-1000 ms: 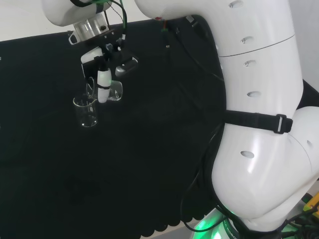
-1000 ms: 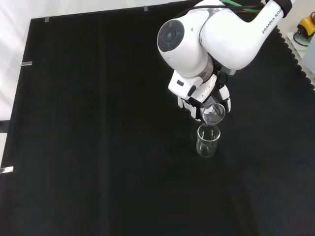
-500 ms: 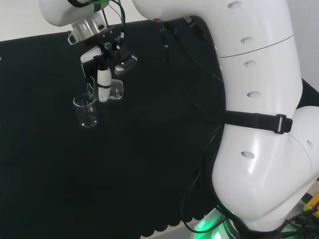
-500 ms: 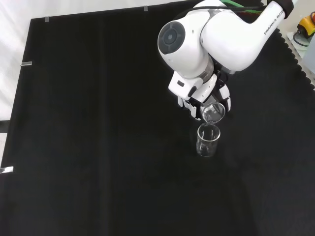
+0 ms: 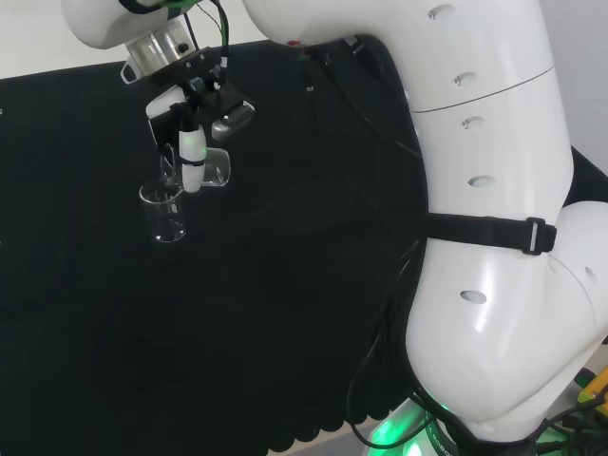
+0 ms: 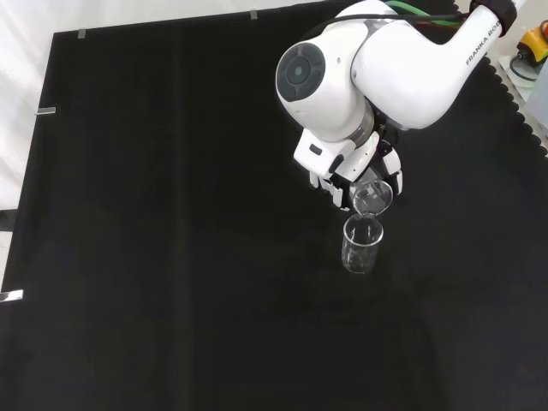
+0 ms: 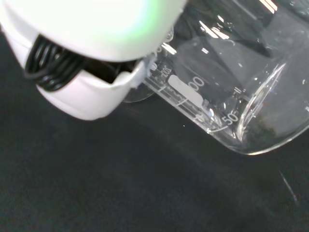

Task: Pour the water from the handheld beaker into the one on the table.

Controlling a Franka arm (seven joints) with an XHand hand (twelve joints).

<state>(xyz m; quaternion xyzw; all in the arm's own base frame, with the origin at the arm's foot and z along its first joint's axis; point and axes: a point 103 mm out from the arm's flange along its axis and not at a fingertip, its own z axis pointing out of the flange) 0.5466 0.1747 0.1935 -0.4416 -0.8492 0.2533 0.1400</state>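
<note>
Hand (image 6: 355, 175) curled round tipped beaker (image 6: 372, 197), over table beaker (image 6: 361, 244) right of cloth's (image 6: 171, 214) middle, front view. Pouring step. Next I tip more, keep spout over rim.

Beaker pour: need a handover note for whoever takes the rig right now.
Hand: fingers curled round the handheld beaker, which is tipped steeply, mouth over the table beaker.
Table beaker: upright on the black cloth, directly under the tilted one.
Done: beaker carried over and tilted.
Cannot tell: whether water is flowing, or how much has landed.
Left: finish the pour, bring the held beaker upright.
</note>
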